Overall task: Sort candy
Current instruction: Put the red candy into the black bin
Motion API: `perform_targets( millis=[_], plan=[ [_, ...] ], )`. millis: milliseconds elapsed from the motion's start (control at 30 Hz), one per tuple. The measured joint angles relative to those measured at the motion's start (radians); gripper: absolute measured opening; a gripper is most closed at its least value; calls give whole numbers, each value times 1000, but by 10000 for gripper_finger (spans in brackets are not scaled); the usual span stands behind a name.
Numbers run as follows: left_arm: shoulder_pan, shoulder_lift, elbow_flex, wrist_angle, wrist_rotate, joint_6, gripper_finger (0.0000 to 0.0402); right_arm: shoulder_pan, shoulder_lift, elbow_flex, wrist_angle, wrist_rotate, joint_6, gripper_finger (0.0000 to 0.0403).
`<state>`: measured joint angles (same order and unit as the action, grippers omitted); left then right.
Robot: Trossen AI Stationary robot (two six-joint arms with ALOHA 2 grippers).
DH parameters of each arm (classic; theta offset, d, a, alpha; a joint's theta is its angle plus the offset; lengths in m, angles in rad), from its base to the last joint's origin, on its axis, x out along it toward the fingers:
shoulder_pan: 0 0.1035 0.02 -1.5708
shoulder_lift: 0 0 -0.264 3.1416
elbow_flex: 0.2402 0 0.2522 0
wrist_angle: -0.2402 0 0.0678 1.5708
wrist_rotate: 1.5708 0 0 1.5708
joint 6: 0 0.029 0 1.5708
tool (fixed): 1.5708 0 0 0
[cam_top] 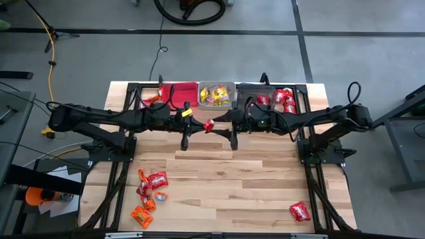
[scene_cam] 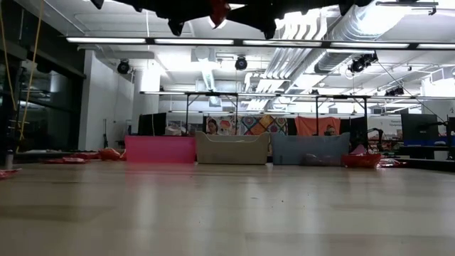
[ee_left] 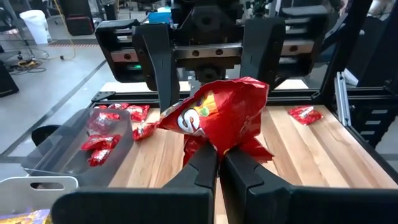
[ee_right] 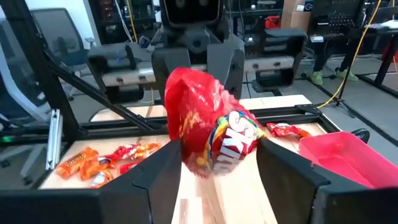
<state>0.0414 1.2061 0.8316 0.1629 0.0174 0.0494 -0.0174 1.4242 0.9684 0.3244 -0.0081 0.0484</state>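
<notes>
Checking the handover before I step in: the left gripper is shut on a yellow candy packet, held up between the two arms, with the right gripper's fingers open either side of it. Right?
Not quite: the candy packet is red, not yellow, as the left wrist view shows. The left gripper is shut on it, and the right gripper stands open either side.

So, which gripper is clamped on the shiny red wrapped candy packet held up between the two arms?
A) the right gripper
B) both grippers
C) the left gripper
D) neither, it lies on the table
C: in the left wrist view the left gripper has its fingers shut on the shiny red wrapped candy packet, while in the right wrist view the right gripper stands open on either side of it.
</notes>
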Motion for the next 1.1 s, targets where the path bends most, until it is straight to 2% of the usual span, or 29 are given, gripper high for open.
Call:
perform_targets(
  millis=[333,533,700,900,1100],
  plan=[
    [0,58,0,44,-1,7,0,1,1,-2,-16,-11,22,102],
    [0,55,-1,37,-6,7,16,1,-1,-1,-41,-15,16,14],
    [0,55,-1,38,-6,7,54,1,-1,-1,-42,-14,12,13],
    [0,35,-1,20,0,-10,123,-3,-9,-1,-46,-10,6,6],
    [0,-72,0,-201,-56,-14,186,-33,-87,-1,-162,-13,-30,3]
  ],
)
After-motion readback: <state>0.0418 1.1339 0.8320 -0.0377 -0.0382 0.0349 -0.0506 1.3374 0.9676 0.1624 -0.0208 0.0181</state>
